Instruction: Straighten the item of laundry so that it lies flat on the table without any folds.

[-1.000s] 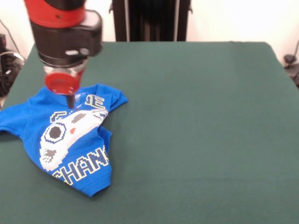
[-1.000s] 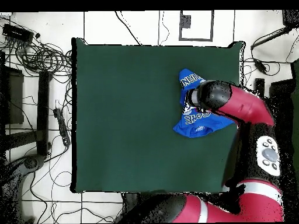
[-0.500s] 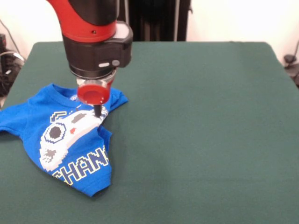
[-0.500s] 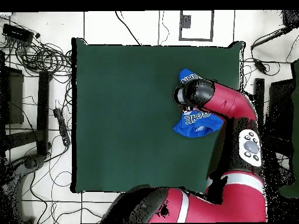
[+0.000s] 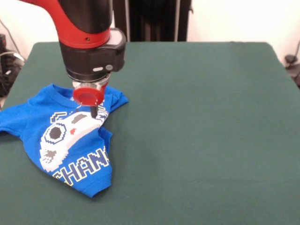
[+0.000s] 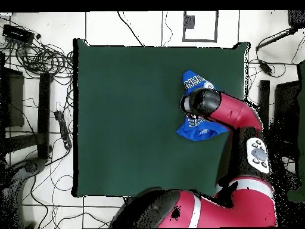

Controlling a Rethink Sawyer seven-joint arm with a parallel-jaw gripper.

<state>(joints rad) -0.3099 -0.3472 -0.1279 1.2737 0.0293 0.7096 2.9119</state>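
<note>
Blue shirt (image 5: 65,140) sits at left side of green table (image 5: 201,117) in front view, print side up, crumpled w/ folds. Long axis runs roughly collar-to-hem: collar toward far edge, hem w/ lettering toward near edge, tilted a bit right. One sleeve spread out to left edge; other bunched up by the arm. Gripper (image 5: 93,112) tip above shirt near upper print; not gripping cloth, can't tell if it's open or closed.
</note>
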